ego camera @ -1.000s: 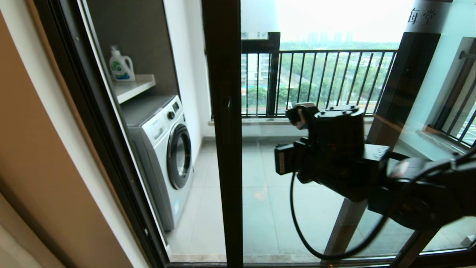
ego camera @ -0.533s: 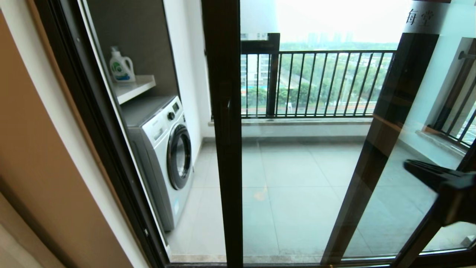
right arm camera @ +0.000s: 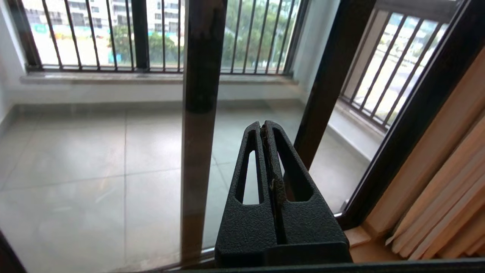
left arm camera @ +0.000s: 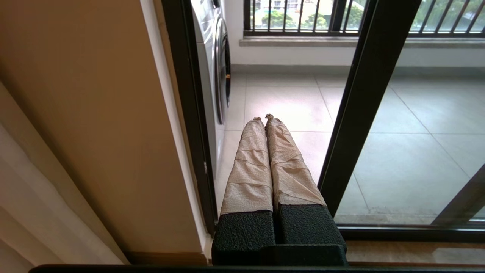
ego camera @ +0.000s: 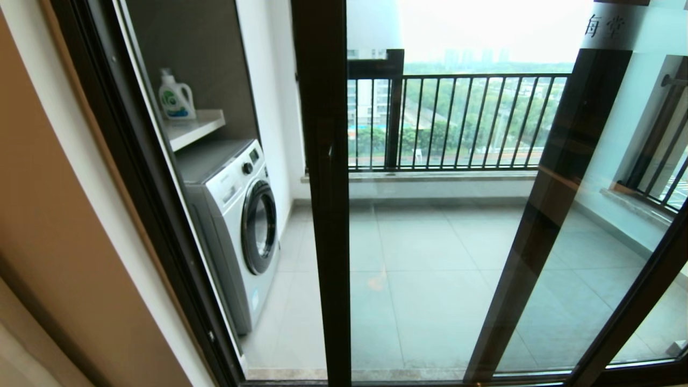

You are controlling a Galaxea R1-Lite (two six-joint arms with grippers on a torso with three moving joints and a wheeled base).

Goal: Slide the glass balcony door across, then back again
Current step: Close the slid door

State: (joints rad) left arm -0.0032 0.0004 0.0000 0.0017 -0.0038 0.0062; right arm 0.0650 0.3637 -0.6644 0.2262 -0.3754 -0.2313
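The right arm, which filled the lower right of the head view a second ago and showed only a fingertip half a second ago, has dropped out of that view altogether; the door has not shifted.

In the head view the glass balcony door (ego camera: 322, 188) stands just left of centre: a slim dark brown-black stile running from top to bottom, clear glass to its right, and a black bar handle faintly visible along the frame. A frosted strip with Chinese characters (ego camera: 604, 26) sits at the upper right. Through the open gap to the left are a washing machine (ego camera: 236, 226) and a detergent bottle (ego camera: 174, 97) on a shelf, and behind the glass is the balcony railing (ego camera: 457, 121).

In the left wrist view the left gripper (left arm camera: 264, 118), its fingers wrapped in tan paper and pressed together, is held level well above the floor track, beside the door's dark frame (left arm camera: 363, 102), touching nothing.

In the right wrist view the right gripper (right arm camera: 262, 127) has its black fingers pressed together, holding nothing, pointing at the glass near a dark upright (right arm camera: 201, 94).
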